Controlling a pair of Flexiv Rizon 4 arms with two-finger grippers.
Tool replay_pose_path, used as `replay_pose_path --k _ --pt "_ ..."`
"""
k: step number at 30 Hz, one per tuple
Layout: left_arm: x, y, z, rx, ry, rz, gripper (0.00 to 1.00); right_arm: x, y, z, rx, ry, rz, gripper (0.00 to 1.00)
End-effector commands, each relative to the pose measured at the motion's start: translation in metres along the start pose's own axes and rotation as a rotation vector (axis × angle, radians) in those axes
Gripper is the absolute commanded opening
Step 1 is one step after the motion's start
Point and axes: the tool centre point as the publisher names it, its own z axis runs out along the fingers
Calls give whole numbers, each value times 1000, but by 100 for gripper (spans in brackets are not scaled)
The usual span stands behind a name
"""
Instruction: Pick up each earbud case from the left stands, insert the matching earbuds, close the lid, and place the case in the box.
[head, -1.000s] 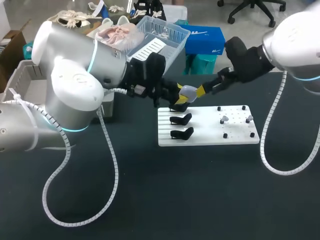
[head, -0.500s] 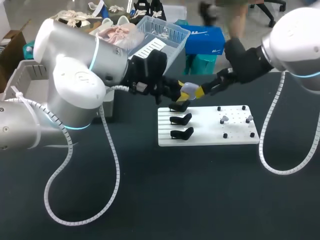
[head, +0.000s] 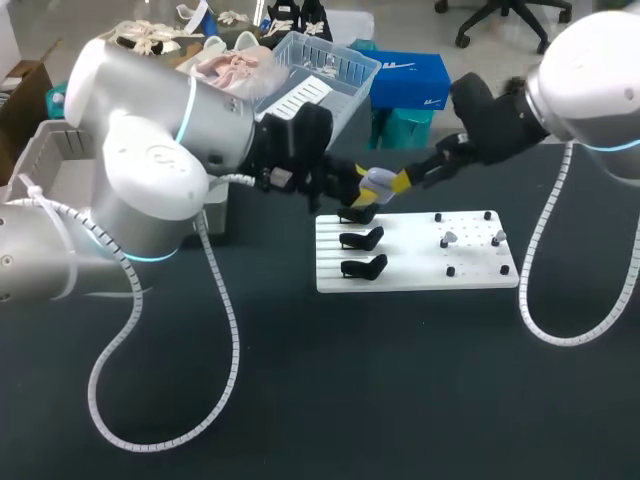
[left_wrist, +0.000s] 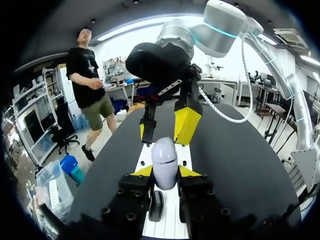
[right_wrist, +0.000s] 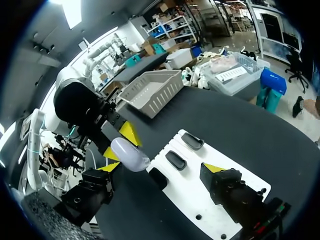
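For the case now in hand the task looks only just begun. The left gripper (head: 366, 185) is clamped on a smooth, pale lilac plastic earbud case (head: 378, 182), with its two yellow tips pressing the case from either side. It holds the case in the air just above the far edge of the flat white plastic board (head: 410, 275), at the end where the stands are. The right gripper (right_wrist: 162, 168) is spread wide with nothing between its fingers. It hangs over the same far edge of the board, just beside the case, and I cannot tell whether its nearer yellow tip touches the case. The lid looks just slightly open, so opening it fully, loading the earbuds and closing it all seem to remain. The three small black plastic stands (right_wrist: 176, 160) on the board's left part are all bare, so no further case waits to be lifted. On the board's right part, among the small black pegs (head: 450, 270), two small pale pieces sit on the middle pair. I take them for the earbuds (head: 447, 238), though they are too small to be sure, and the other pegs look bare. That suggests this is the last case. The grey slatted plastic crate (right_wrist: 150, 90), likely the box, stands well apart from the board, off its stand end. Its inside is hidden, so I cannot say whether any finished case lies in it.
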Motion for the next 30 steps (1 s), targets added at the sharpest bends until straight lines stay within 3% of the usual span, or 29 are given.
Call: replay_pose_path --k 1,16,22,30 --pt "1 -3 -2 2 -1 6 0 1 0 -3 6 -5 -1 100" --pt "5 -5 -5 22 -15 3 0 -3 -1 -37 94 -41 -7 100" --pt "-2 -1 -10 23 -90 9 0 8 1 -54 154 -57 2 100" --pt "-18 0 -17 13 -268 39 0 31 4 -63 214 -79 14 100"
